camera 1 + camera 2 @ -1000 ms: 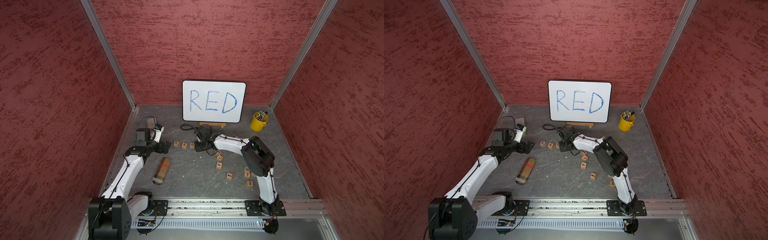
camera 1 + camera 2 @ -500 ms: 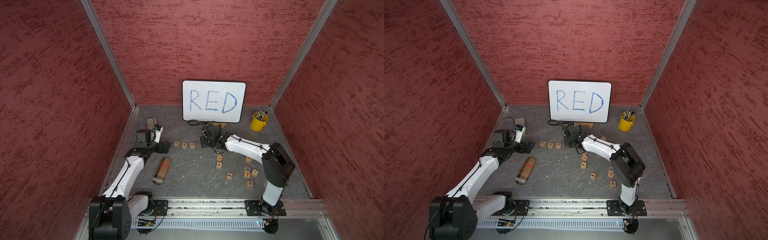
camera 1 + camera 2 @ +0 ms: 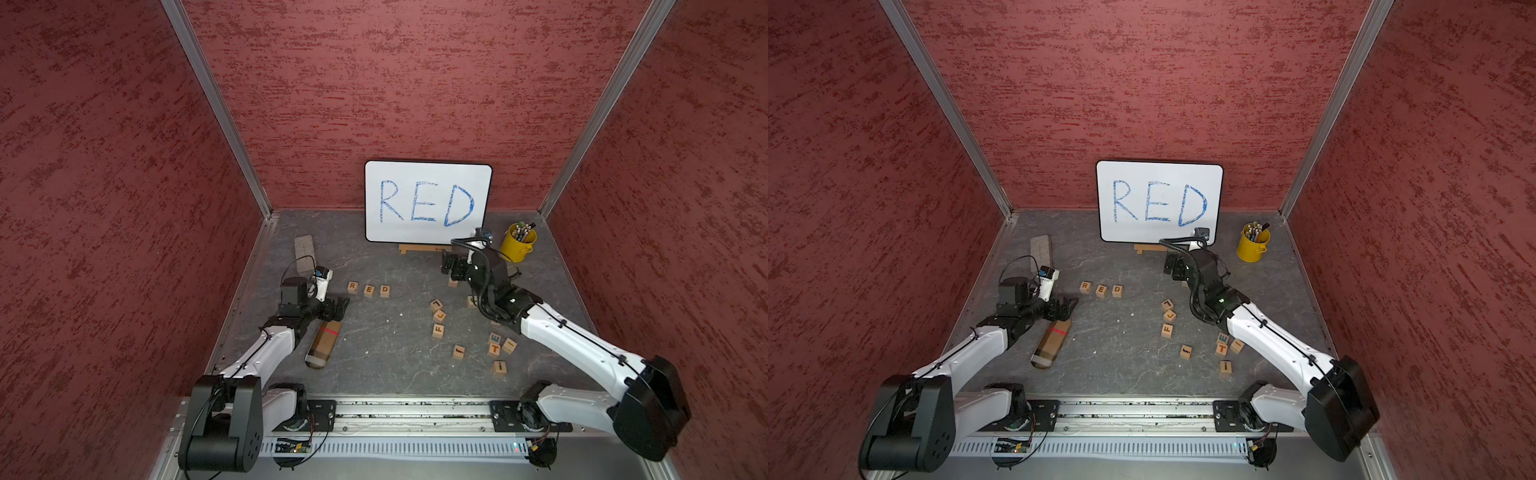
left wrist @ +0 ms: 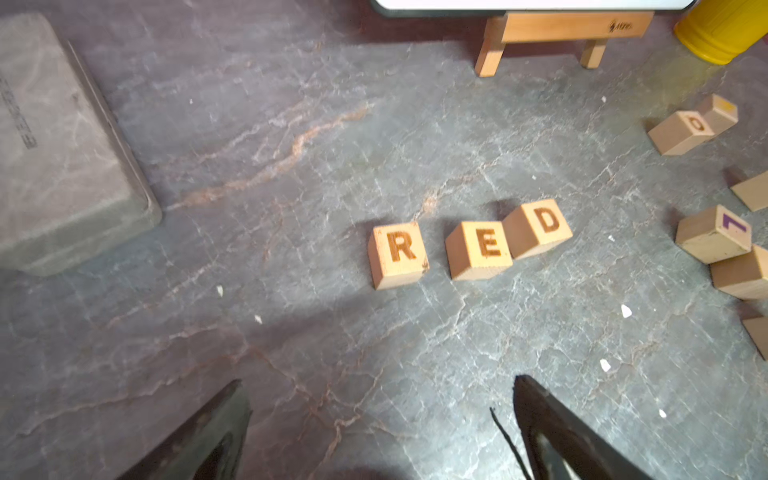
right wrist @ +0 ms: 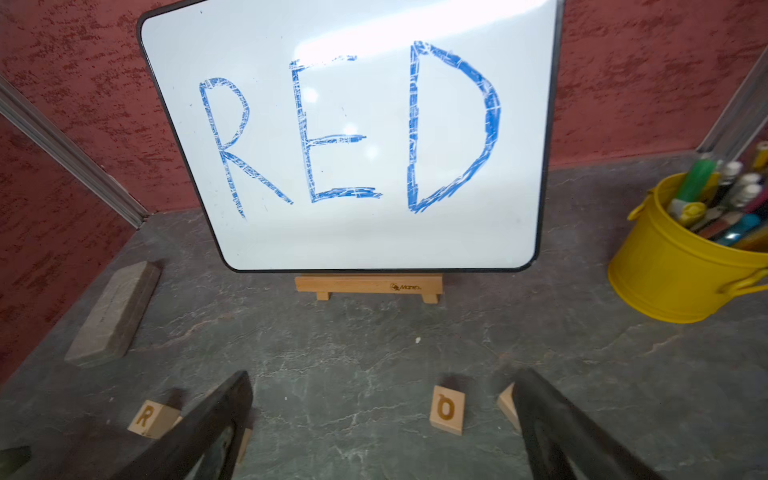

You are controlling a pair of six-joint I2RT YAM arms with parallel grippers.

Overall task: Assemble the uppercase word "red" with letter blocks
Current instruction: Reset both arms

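1. The R block (image 3: 352, 286), the E block (image 3: 368, 290) and the D block (image 3: 385, 290) are laid in one short row on the desk (image 3: 382, 365), letters facing up, so that RED is spelled. The row is set left of the desk's middle, well in front of the whiteboard (image 3: 428, 201).
2. In the left wrist view a narrow gap is seen between the R block and the E block. The D block is turned slightly, and whether its corner touches the E block cannot be told.
3. The left end effector (image 3: 338, 307) is held wide open near the R end of the row, apart from it, with nothing between its fingers. It is poised over one end of a brown roll (image 3: 323, 345) that lies on the desk.
4. The right end effector (image 3: 451, 268) is also spread open and empty, well apart from the row. An O block (image 5: 446, 409) is seen on the desk in its wrist view, untouched.
5. An L block (image 3: 435, 305), a J block (image 3: 439, 316) and an F block (image 3: 438, 330) are lined up to the right of the row; more blocks are scattered beside the right arm.
6. The whiteboard, marked RED in blue, is propped on a wooden stand (image 3: 419, 248) at the back wall. A yellow bucket (image 3: 517, 249) of pens is placed to its right and a grey slab (image 3: 304, 248) to its left.
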